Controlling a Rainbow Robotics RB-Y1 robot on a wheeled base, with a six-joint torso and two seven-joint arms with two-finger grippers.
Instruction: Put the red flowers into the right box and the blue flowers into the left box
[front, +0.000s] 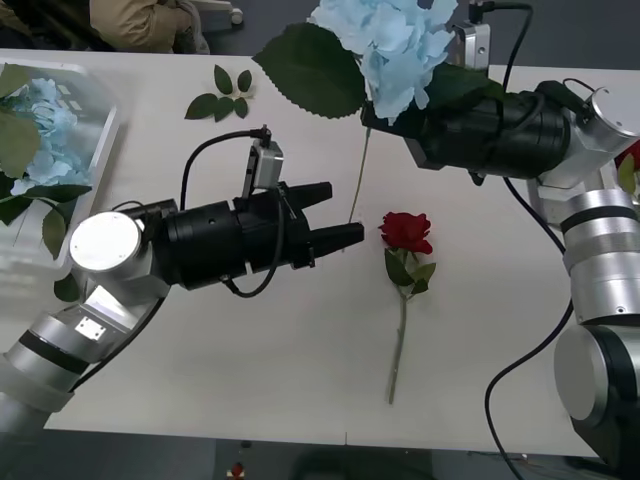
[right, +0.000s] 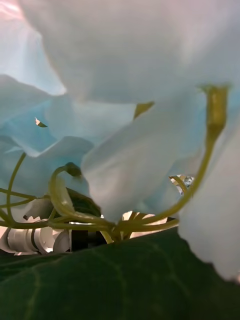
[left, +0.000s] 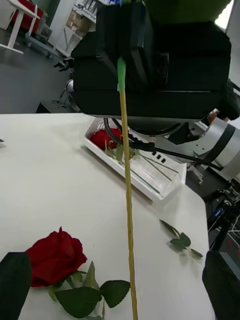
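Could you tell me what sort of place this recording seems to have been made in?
Probably a robotics lab or workshop: a white table for sorting artificial flowers, shelving with boxes behind, and another table on a grey floor.

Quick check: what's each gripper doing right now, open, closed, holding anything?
Left gripper: open, empty, beside the hanging stem.
Right gripper: shut on the blue flower, held up above the table.

Matt white table (front: 300, 380) (matt black fingers (front: 335, 238)).
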